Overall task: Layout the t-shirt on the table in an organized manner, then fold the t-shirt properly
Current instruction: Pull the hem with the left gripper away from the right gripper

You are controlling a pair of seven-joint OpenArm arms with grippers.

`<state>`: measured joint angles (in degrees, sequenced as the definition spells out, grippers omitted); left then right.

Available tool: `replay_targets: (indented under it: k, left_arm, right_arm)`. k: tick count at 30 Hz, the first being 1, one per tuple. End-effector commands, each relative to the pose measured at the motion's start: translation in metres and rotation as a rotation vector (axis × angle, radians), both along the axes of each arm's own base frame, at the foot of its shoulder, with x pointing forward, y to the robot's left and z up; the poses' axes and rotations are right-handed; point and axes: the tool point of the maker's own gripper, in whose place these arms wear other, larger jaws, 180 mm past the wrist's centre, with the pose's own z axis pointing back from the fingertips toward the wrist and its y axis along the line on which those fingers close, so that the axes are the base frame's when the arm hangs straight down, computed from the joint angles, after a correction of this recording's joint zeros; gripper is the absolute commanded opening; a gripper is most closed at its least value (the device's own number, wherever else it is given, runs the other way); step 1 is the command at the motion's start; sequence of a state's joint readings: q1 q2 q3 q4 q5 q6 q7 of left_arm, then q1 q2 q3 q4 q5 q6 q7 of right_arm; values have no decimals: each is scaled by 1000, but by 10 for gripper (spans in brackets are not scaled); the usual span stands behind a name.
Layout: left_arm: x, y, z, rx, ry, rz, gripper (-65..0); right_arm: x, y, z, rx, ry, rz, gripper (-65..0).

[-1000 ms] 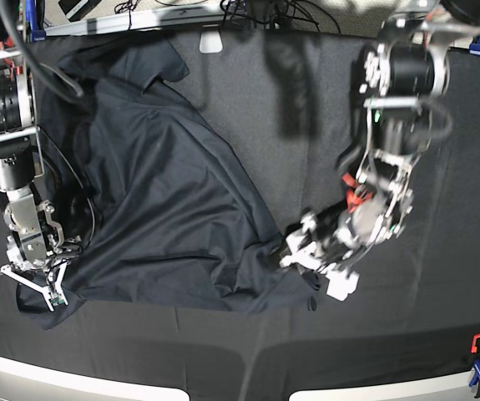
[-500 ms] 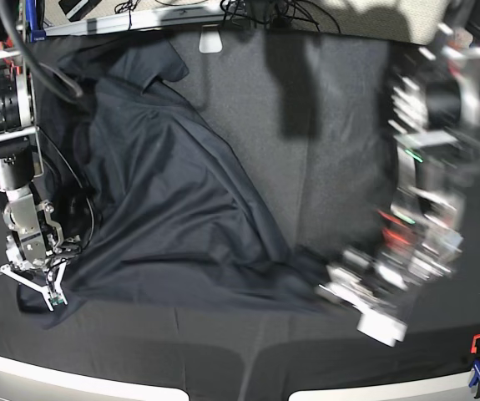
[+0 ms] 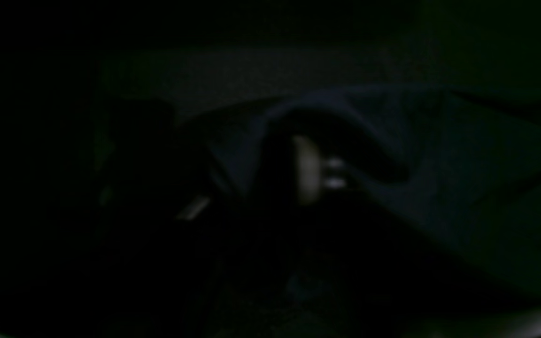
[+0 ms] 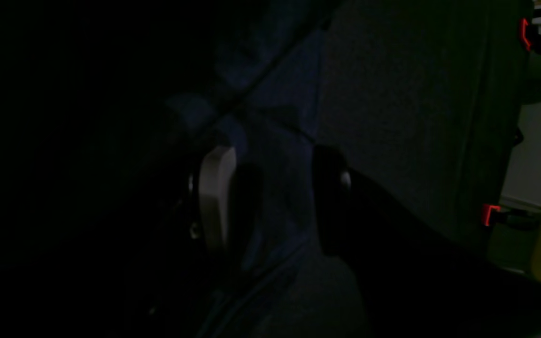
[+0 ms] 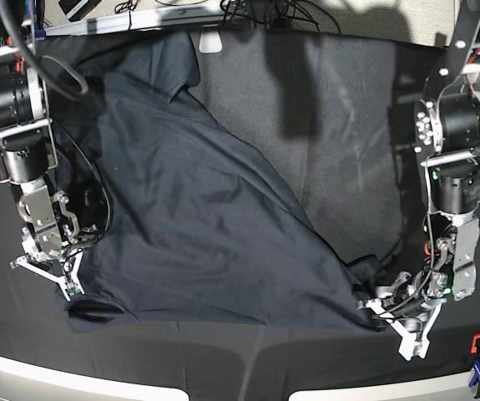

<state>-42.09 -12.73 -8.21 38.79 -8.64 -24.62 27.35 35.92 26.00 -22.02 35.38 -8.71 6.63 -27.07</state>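
At opposite near corners, left gripper point(image 5: 394, 313) and right gripper point(image 5: 48, 267) are at the t-shirt point(image 5: 198, 217), raised above the table point(image 5: 340, 125); right jaws straddle cloth, left unclear

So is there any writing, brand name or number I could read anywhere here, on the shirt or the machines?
None can be read.
The t-shirt shows no print or label.
The arms carry no legible markings in the base view.
Both wrist views are too dark to show any text.
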Motion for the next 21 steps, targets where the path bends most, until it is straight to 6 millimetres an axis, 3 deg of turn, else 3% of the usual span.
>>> replay_targets:
  k: [1,7,13,16,19,21]
  left_arm:
    - [16,-2,34,-14,-79,-17,-364]
    - [6,28,36,-94,-11,13,-365]
    - [-36,34,10,-295,109,-62,-365]
    - [-59,19,-20,-369,184,-70,-365]
    - [-78,-13,-49,-414,245,-96,-365]
    - [-84,-37,-57,-447,264,-119,-365]
  right_arm:
    - [18,-6,25,-13,-65,-4,-387]
    - [18,-6,25,-13,-65,-4,-387]
    - [18,-5,25,-12,-65,-3,-387]
    - [19,-3,24,-8,-66,-1,-387]
    - [19,0,24,-5,-65,2,-387]
    - [19,1,23,-3,-65,3,-387]
